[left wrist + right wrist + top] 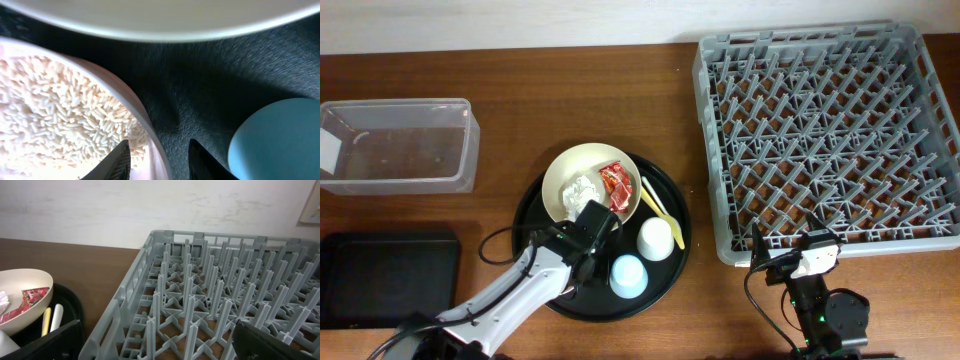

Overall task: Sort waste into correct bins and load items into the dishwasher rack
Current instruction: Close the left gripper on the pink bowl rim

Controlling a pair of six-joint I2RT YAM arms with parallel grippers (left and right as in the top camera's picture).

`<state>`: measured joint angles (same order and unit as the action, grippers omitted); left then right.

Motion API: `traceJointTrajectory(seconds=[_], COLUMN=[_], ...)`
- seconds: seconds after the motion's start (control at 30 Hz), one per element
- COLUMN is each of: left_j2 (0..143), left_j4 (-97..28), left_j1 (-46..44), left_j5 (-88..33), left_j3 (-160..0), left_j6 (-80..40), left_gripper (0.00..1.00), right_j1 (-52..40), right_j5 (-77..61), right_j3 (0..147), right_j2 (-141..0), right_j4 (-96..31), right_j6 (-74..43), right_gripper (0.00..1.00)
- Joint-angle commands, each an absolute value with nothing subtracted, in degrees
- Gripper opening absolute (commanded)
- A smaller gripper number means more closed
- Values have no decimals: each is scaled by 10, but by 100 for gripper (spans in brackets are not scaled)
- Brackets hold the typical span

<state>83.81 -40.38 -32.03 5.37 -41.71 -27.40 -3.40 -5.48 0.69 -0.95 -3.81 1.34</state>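
Observation:
My left gripper (pixel 160 155) is open and straddles the rim of the small pink bowl (pixel 145 120), one finger inside among the rice grains (pixel 60 115) and one outside. In the overhead view the left gripper (pixel 582 243) hides that bowl. The light blue cup (pixel 628 276), upside down, also shows in the left wrist view (pixel 280 142). The white cup (pixel 656 238) stands beside it. The large cream bowl (pixel 588 183) holds the tissue wad (pixel 580 191) and red wrapper (pixel 615 182). The yellow and white utensils lie to its right. My right gripper (pixel 157 330) is open and empty in front of the grey rack (pixel 830 140).
The bowls, cups and cutlery all sit on the large round black tray (pixel 675 258). The clear tub (pixel 398 145) stands at the far left, and the shallow black tray (pixel 385 278) lies at the front left. The right arm base (pixel 825 310) sits below the rack's front edge.

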Motion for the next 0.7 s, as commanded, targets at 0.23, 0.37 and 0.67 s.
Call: traceJointTrajectory(seconds=[0.23,0.37,0.67], left_j2=[832,833,834], left_j4=[-441,-436,-427], left_j1=[-323,-323,-323], left_j5=[76,73,74], left_j3=[-470,-455,-451], left_j6=[-267,-267,-267], left_gripper=[36,36,34], right_j1=[-29,-29,-29], right_j5=[-58,-58,-58], right_j3=[3,3,3], right_j2=[-6,-6,-6], right_j4=[-39,-39,-39], right_j6=[11,11,11], right_gripper=[98,98,98])
